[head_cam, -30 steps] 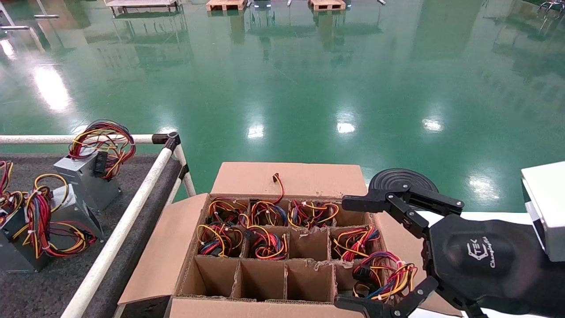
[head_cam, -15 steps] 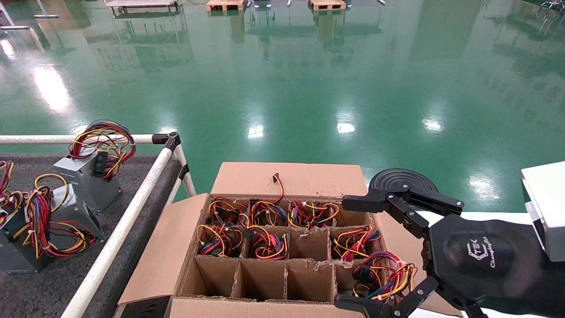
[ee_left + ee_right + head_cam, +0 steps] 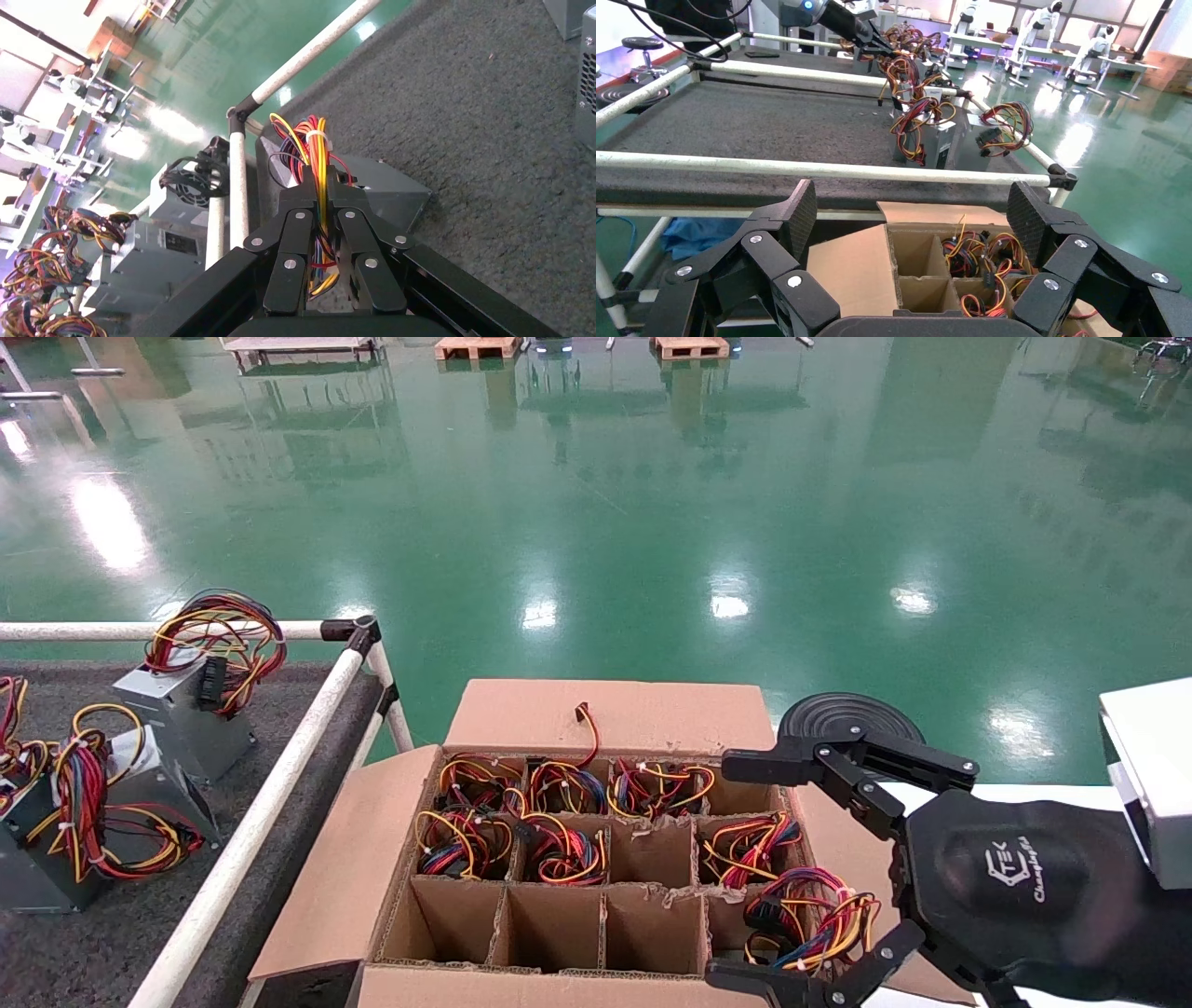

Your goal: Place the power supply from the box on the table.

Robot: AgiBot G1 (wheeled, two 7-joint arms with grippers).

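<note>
Now the power supply [image 3: 383,193] sits on the table [image 3: 492,126], close to the corner of the white rail [image 3: 237,189], its wires [image 3: 316,151] pinched between the closed fingers of the left gripper [image 3: 325,193]. Bare felt stretches away from it on the side away from the rail. Other supplies [image 3: 182,710] stand along the rail. Beside the table sits the box [image 3: 596,859]: its near row of cells is mostly empty, wire bundles fill the far ones. Over its right edge the right gripper [image 3: 745,873] hangs wide open, holding nothing. Glossy green floor [image 3: 652,523] lies open beyond.
</note>
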